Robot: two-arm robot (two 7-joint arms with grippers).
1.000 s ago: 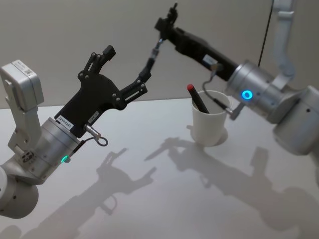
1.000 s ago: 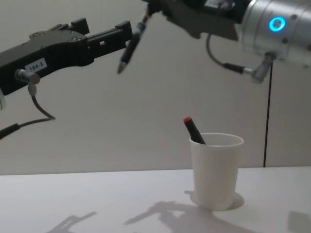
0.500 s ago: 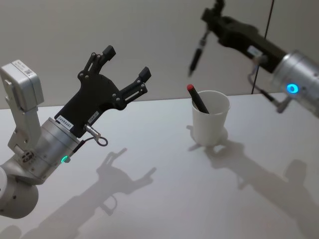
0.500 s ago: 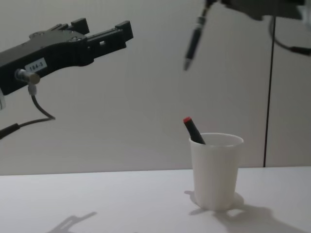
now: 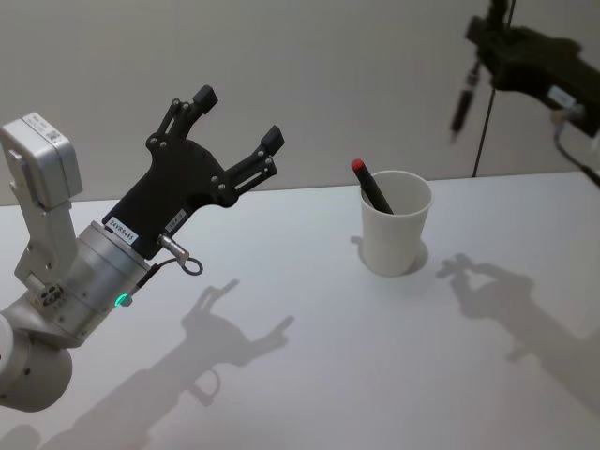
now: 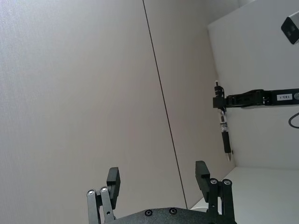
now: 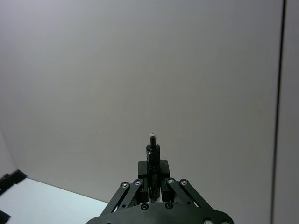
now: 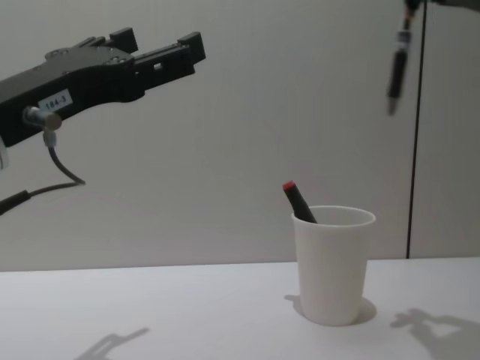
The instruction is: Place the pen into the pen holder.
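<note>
A dark pen point(image 5: 459, 101) hangs nearly upright, tip down, with my right gripper point(image 5: 480, 49) shut on its upper end. It is high in the air, up and to the right of the pen holder. The pen holder point(image 5: 396, 234) is a white paper cup standing on the table. The chest view shows the pen point(image 8: 395, 71) well above the cup point(image 8: 332, 266). In the right wrist view the fingers of my right gripper point(image 7: 153, 169) clamp the pen point(image 7: 152, 151). My left gripper point(image 5: 238, 116) is raised at the left, open and holding nothing.
A black marker with a red cap point(image 5: 372, 187) leans inside the cup, its cap above the rim. The white table point(image 5: 300, 375) carries the arms' shadows. A plain wall with a dark vertical seam point(image 8: 415, 172) stands behind.
My right gripper carried the pen away from the left gripper, rightward past the space above the cup to the upper right. The left arm stayed still and open.
</note>
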